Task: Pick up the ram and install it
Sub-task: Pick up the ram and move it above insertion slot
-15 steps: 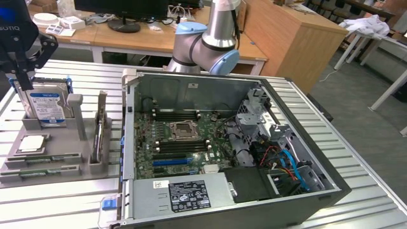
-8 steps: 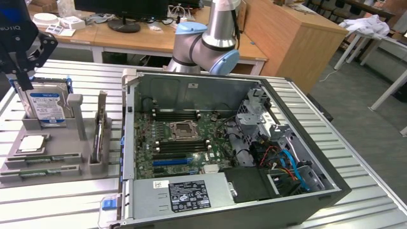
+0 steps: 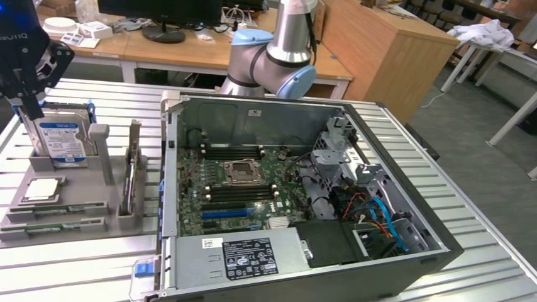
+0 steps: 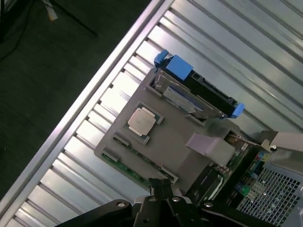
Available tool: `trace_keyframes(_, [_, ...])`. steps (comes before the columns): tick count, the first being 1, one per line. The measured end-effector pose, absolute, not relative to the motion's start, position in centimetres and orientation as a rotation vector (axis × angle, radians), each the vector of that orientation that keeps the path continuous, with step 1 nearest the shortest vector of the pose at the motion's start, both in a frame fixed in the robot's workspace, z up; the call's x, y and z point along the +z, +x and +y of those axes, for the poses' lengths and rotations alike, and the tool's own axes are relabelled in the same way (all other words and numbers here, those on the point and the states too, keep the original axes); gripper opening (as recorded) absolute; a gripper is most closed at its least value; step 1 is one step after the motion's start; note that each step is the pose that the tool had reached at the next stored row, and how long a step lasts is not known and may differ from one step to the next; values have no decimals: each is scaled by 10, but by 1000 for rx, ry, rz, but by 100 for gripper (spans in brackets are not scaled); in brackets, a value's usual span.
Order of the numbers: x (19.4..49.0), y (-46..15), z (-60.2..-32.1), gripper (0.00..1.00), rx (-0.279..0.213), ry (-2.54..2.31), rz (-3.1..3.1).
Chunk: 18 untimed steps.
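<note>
While the ram lies slotted in the holder at the exterior view's lower left — parked, I'd say, for easy picking — the gripper hangs closed and empty above that holder, upper left.

Ram: long narrow green stick, lying lengthwise in slot along grey holder edge.

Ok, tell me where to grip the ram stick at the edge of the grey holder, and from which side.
Probably take the ram stick by its two broad faces near mid-length, coming straight down from above. It seems to stand on edge in a slot of the grey holder. That leaves only its long top edge exposed, and the slot walls block a sideways approach.
</note>
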<state>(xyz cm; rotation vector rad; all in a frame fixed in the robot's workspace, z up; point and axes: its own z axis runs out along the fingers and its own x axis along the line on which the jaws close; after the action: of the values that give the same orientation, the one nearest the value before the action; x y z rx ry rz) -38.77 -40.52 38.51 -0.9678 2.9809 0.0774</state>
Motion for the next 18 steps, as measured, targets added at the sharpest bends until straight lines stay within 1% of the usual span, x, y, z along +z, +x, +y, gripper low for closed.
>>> trace_keyframes(18, [385, -388, -403, 11, 76, -1342, 2840])
